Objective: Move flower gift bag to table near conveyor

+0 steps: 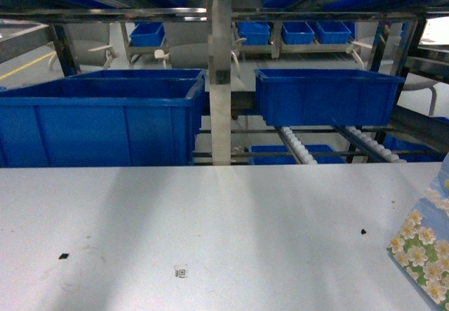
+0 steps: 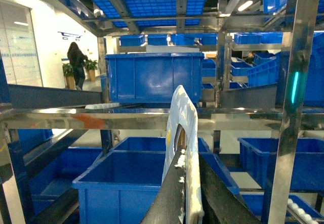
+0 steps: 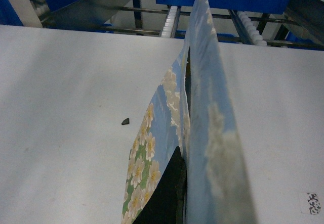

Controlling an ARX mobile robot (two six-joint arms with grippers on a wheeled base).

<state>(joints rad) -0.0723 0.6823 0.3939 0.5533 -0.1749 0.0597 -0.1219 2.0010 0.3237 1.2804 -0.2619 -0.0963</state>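
Observation:
The flower gift bag (image 1: 423, 249), sky blue with white daisies on green, shows at the head view's lower right edge over the table (image 1: 210, 220). In the right wrist view the bag (image 3: 152, 148) hangs tilted above the table (image 3: 66, 107), and my right gripper (image 3: 185, 155) is shut on its upper edge; one black finger (image 3: 169, 193) shows, the other is hidden behind the blue panel. The conveyor (image 1: 298, 146) with white rollers runs just past the table's far edge. My left gripper (image 2: 190, 159) is shut on a pale paper sheet (image 2: 178, 107) with an oval cut-out.
Large blue bins stand behind the table at left (image 1: 98, 121) and on the conveyor at right (image 1: 326, 97). A steel post (image 1: 220, 79) rises between them. Black specks (image 1: 64, 256) and a code mark (image 1: 181, 272) lie on the table. A steel rail (image 2: 126, 119) crosses the left wrist view.

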